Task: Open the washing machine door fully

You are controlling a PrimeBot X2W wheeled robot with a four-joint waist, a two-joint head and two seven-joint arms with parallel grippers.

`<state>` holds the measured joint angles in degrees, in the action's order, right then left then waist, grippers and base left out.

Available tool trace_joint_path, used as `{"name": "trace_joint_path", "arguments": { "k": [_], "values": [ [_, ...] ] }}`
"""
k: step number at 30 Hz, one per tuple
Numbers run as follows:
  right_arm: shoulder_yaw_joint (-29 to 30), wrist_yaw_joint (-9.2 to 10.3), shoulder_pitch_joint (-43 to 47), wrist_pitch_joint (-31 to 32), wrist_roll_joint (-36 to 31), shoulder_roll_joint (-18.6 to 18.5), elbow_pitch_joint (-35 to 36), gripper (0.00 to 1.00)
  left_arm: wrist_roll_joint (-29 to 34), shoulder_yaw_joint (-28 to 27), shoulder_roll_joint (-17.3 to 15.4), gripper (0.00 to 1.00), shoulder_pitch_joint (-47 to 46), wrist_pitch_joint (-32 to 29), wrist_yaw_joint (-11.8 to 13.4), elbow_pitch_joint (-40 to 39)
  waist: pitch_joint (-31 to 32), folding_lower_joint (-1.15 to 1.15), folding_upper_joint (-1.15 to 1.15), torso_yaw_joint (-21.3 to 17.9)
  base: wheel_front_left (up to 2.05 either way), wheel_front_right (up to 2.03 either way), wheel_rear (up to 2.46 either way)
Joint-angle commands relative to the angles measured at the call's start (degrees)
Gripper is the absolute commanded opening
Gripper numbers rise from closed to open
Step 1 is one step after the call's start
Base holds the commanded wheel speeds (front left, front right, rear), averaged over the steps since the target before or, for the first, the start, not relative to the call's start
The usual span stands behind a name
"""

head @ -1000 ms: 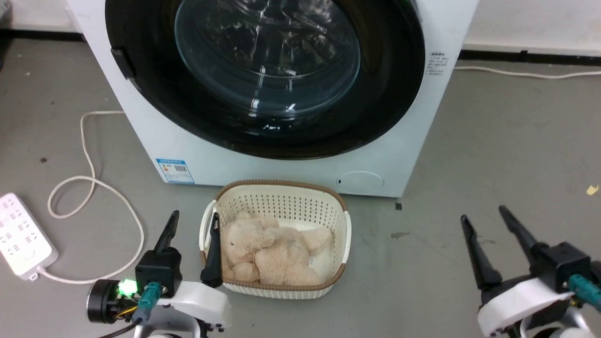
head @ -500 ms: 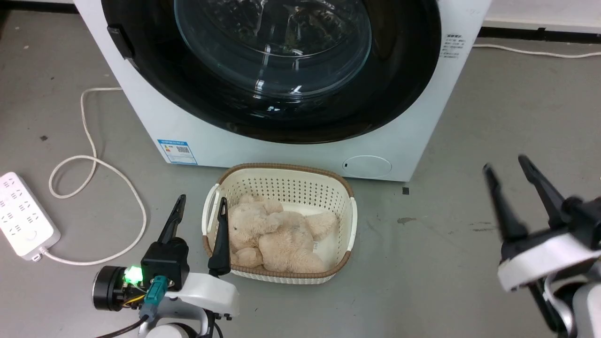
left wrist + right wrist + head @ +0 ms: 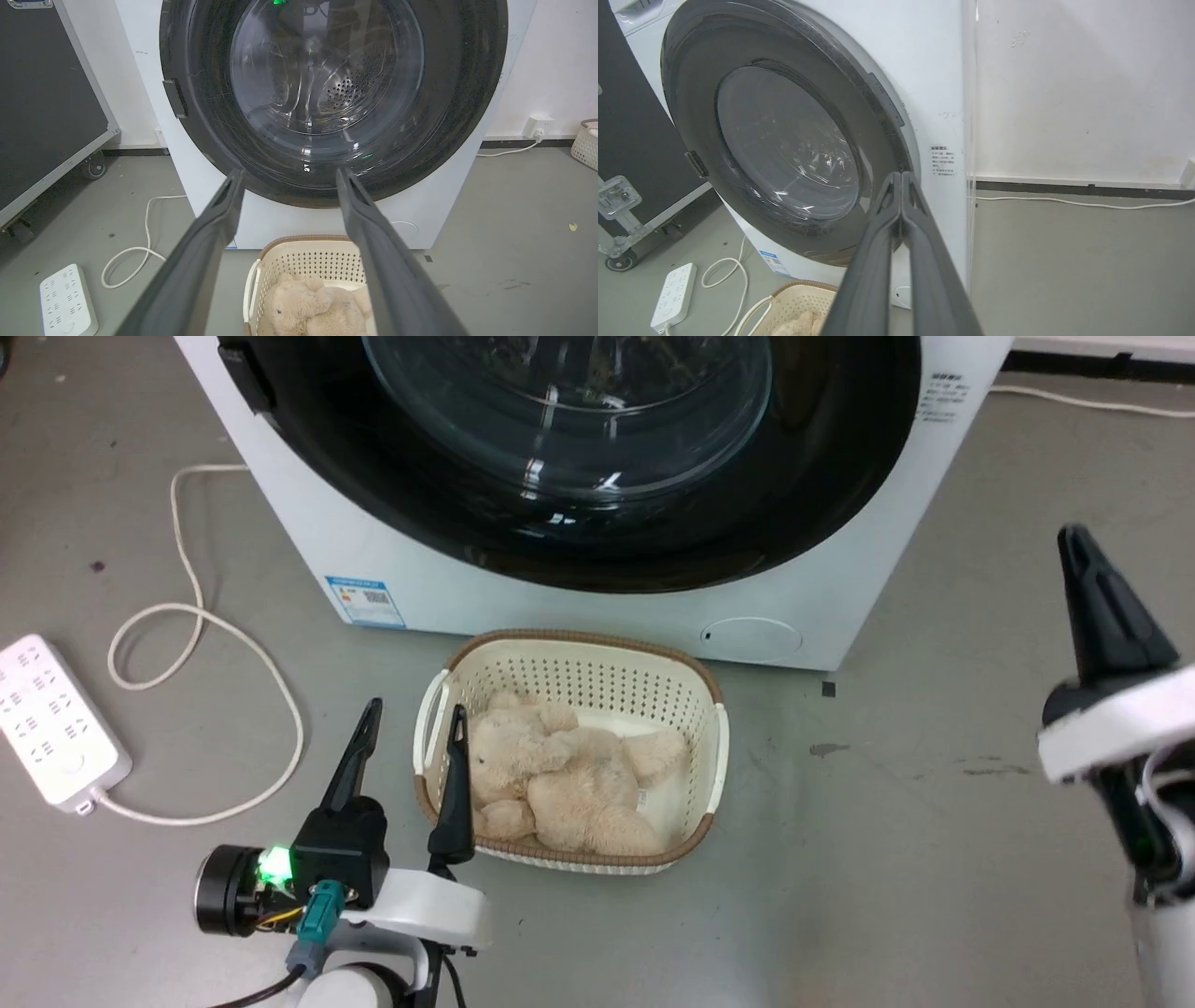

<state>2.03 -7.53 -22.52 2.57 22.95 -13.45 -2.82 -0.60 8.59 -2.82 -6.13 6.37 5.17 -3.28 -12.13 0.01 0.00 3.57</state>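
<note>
The washing machine door (image 3: 569,457), apparently shut against the white cabinet, fills the head view at twelve o'clock. The right gripper (image 3: 1078,546), its two dark fingers pressed together and holding nothing, stands at three o'clock off the machine's right corner. In its wrist view the joined tips aim at twelve o'clock onto the door's right rim; whether they touch cannot be told. The left gripper (image 3: 415,714), fingers spread and empty, hangs at seven o'clock beside a basket (image 3: 714,747) holding a stuffed bear (image 3: 560,775), well short of the door. The right arm looks nearer the edge to be pulled.
</note>
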Motion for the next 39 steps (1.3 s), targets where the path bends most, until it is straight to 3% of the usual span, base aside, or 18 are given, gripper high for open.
{"name": "trace_joint_path", "arguments": {
  "k": [1,23,39],
  "values": [
    [0.2,0.01,-2.3,0.6,1.6,-0.5,-0.6,0.0,-0.2,0.4,0.0,1.0,-0.9,0.6,0.5,-0.3,-0.5,-0.01,0.0,0.3,0.0,0.0,0.0],
    [1.9,0.02,-22.0,12.1,20.5,-2.4,-14.8,0.0,-0.1,4.0,0.0,1.0,-4.0,3.2,2.8,-2.2,-7.0,-0.01,0.0,2.5,0.0,0.0,0.0],
    [6.6,0.03,-36.8,24.9,35.6,-4.5,-31.1,0.0,-0.9,6.8,-0.1,1.0,-6.4,5.2,4.5,-3.4,-11.6,-0.01,0.0,4.2,0.0,0.0,0.0]
  ]
}}
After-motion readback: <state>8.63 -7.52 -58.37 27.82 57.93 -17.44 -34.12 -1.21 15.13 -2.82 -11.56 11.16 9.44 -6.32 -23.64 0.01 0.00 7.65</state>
